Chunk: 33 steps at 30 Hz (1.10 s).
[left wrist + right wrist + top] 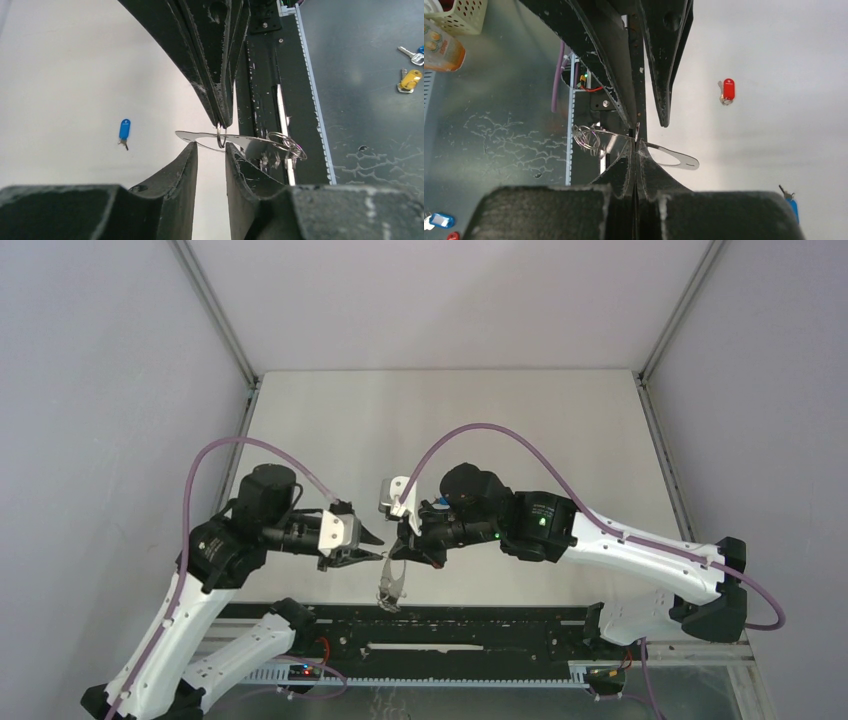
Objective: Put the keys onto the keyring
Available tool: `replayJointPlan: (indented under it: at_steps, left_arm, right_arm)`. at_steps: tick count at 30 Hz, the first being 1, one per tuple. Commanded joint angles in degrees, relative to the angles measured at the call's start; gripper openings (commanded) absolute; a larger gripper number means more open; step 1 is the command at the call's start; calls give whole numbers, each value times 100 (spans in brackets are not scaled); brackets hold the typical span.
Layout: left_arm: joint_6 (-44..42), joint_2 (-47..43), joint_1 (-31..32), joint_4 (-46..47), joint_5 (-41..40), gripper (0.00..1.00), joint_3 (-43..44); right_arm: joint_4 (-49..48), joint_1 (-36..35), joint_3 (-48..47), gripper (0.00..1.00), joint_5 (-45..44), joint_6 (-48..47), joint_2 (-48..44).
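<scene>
Pale grey worktop (450, 420) stretches back to plain walls, and both arms meet well above its near edge. There the right gripper (635, 151) is clenched tight on the keyring (671, 159), pinching a thin wire loop right at its tips. A flat metal tab of the keyring juts out on one side of those tips, and a bunch of wire loops hangs on the other. The left gripper (211, 150) faces it tip to tip with its fingers parted. The tab crosses the gap just past them, and this gripper grasps nothing. The blue key (124, 129) lies flat on the worktop, beyond the left gripper's tips and further back. The red key (727, 90) lies on the worktop too, further back than the right gripper and beyond its tips.
</scene>
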State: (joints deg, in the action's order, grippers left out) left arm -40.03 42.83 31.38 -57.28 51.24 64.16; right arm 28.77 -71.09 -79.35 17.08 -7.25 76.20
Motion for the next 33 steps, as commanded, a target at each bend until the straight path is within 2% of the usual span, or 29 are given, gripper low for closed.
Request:
replayJointPlan:
  at_steps: [1, 10, 14, 16, 18, 19, 22, 25, 28, 31, 33]
  left_arm:
    - [-93, 25, 99, -194, 130, 31, -105]
    - [38, 178, 142, -3, 156, 26, -36]
    - [-67, 225, 171, -3, 29, 14, -77]
    - [-212, 256, 175, 2, -122, 3, -75]
    - [-288, 305, 176, 97, -308, 0, -68]
    - [-330, 331, 176, 155, -384, 0, -56]
    - [-570, 343, 170, 327, -404, 0, -33]
    - [-919, 263, 174, 565, -226, 0, -105]
    - [-1345, 159, 175, 760, -34, 0, -174]
    - [-1980, 50, 173, 807, 112, 0, -229]
    - [-2416, -64, 183, 846, 183, 0, -296]
  right_arm:
    - [-371, -72, -257, 0, 83, -31, 6]
    - [-426, -74, -324, 0, 89, -13, 95]
    - [-532, -42, -319, 0, -120, -3, 114]
    - [-609, -3, -286, 0, -204, 12, 106]
    - [-760, 43, -177, 0, -299, 21, 30]
    - [-867, 73, -91, 4, -348, 40, -49]
    - [-1326, 246, 379, 26, -324, 186, -471]
    - [-2360, 541, 1379, 40, 38, 351, -1223]
    - [-3625, 975, 2441, 48, 602, 556, -2005]
    - [-4696, 1393, 3260, 48, 1132, 884, -2556]
    - [-5048, 1525, 3539, 48, 1328, 930, -2673]
